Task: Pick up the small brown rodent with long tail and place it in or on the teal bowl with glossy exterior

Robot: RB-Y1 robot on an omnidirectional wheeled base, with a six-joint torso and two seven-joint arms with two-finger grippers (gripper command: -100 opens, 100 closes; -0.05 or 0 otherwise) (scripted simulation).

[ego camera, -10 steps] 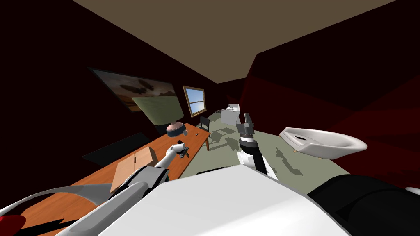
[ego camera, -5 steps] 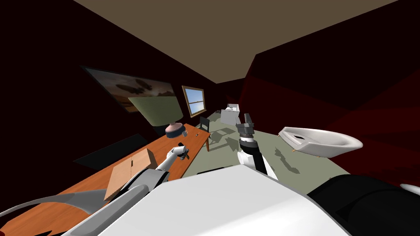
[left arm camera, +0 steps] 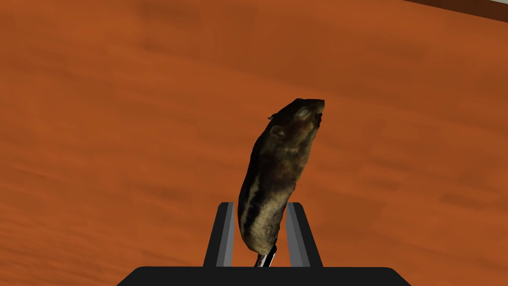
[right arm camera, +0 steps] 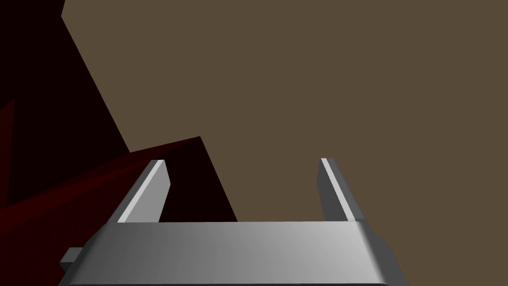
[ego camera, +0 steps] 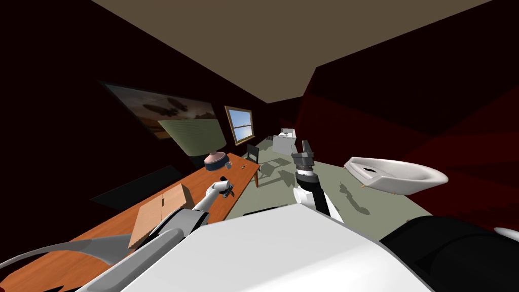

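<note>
Bare table point(ego camera: 198, 177) all round our left gripper point(ego camera: 228, 190), clamped on rodent point(left arm camera: 275, 169). Cardboard box point(ego camera: 162, 210) blocks lower left of head view. Lamp point(ego camera: 215, 159) and small items point(ego camera: 229, 165) stand just above gripper. Floor point(ego camera: 334, 177), centre right, we see open.

Left hand point(left arm camera: 260, 204) clamped, right hand point(right arm camera: 242, 161) spread

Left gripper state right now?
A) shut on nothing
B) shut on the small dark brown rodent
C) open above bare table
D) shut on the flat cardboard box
B: in the left wrist view the left gripper presses both sides of the small dark brown rodent near its tail end, above the orange-brown wooden table.
</note>
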